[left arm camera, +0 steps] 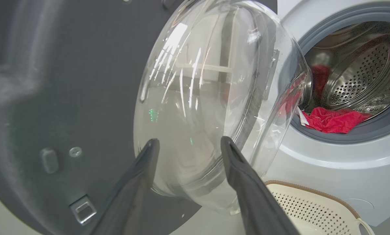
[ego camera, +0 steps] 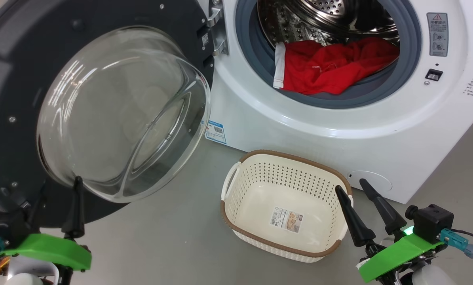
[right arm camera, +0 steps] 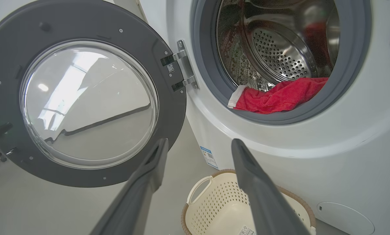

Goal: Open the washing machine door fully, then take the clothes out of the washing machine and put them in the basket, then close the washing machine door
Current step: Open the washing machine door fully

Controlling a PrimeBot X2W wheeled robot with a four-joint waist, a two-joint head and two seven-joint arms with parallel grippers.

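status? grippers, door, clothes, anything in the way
Jaws open, empty: left gripper, right gripper. Washing machine door swung wide; clothes in the drum, basket empty. Nothing blocks the drum.

Bright even light, glare streaks on the washing machine door (left arm camera: 168, 98) (wrist-view edges bowed, soft)

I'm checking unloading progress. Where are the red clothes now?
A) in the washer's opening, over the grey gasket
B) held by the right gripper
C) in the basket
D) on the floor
A: the clothes lie in the opening of the washing machine; the basket has no red fabric in it.
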